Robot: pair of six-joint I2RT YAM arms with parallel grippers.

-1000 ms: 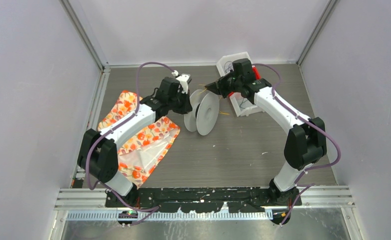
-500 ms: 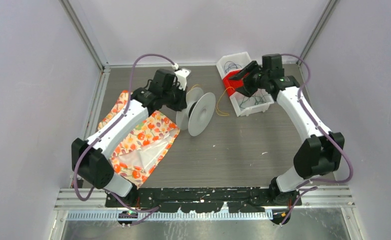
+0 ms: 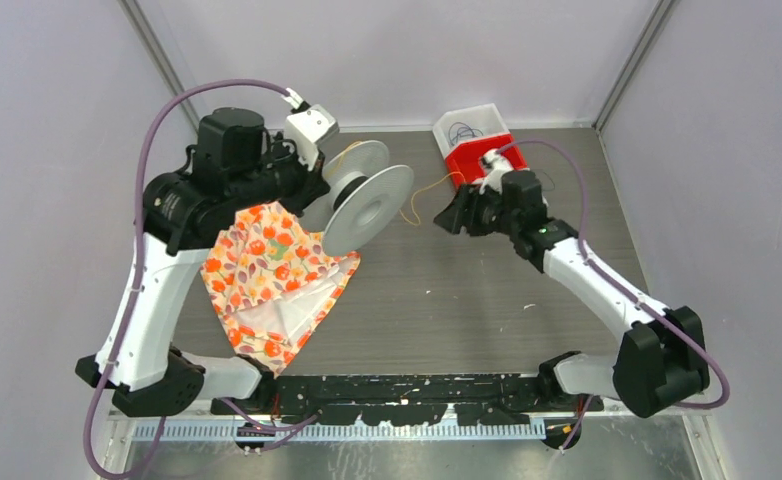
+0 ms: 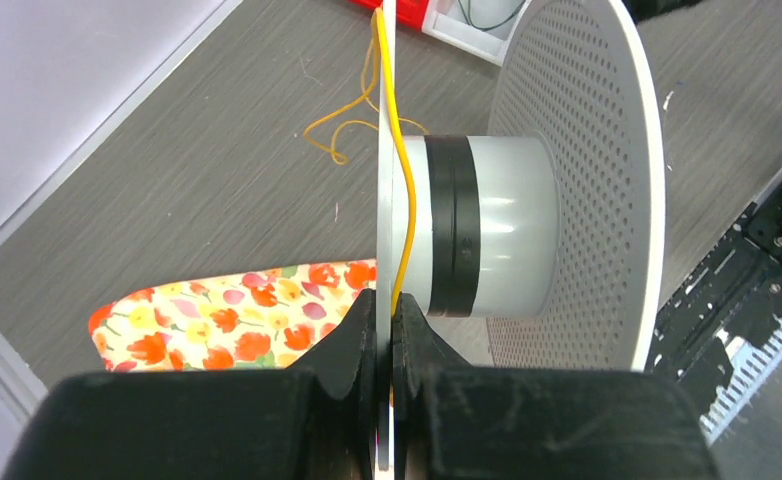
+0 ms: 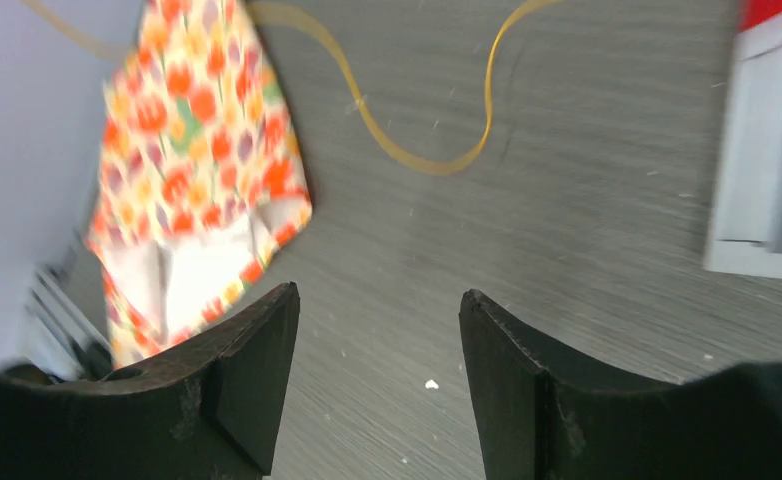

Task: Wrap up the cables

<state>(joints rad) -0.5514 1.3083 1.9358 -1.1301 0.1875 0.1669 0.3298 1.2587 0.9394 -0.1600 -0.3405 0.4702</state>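
Yellow cable (image 4: 411, 205) runs down the flange of the spool (image 4: 497, 240) into the clamped left gripper (image 4: 387, 320), probably pinned there as an anchor for winding. The right gripper (image 5: 379, 330) gapes empty near the slack.

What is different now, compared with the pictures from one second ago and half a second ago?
The left gripper, shut on the flange of the spool, raised it off the table. The right gripper drew back from the spool to the bin, then came forward above the table and opened; it holds nothing. The yellow cable still hangs from the spool. The floral cloth and the bin stayed in place.
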